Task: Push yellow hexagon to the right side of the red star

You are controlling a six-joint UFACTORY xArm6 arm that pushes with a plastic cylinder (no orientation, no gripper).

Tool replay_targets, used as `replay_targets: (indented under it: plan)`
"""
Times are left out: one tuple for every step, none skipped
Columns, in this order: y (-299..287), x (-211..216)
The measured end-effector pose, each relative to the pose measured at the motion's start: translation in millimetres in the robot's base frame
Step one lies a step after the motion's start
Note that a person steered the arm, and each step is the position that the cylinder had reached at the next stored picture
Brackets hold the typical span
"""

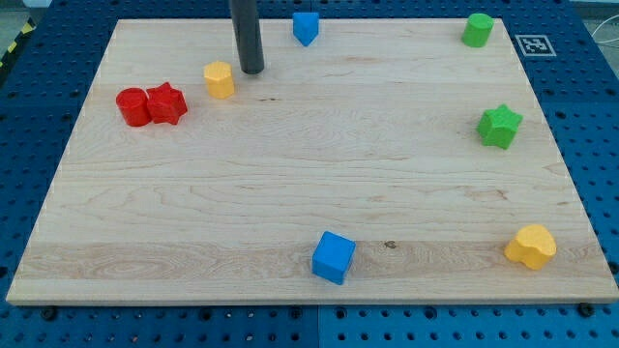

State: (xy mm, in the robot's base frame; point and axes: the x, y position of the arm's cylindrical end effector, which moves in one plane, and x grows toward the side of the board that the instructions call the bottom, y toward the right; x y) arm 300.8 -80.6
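Observation:
The yellow hexagon sits on the wooden board near the view's top left. The red star lies to its lower left, a small gap apart, touching a red cylinder on the star's left. My tip is just to the right of the yellow hexagon and slightly above it, close but apart from it. The rod rises out of the view's top.
A blue block sits at the top centre. A green cylinder is at the top right, a green star at the right edge, a yellow heart-like block at the bottom right, and a blue cube at the bottom centre.

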Motion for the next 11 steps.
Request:
replay_targets:
  plan:
    - [-7, 0]
    - [-27, 6]
    - [-31, 17]
    - [-26, 26]
    - [-24, 31]
    - [-12, 28]
    - [-12, 25]
    - [-13, 25]
    - [-14, 15]
    - [-15, 10]
    - [-15, 19]
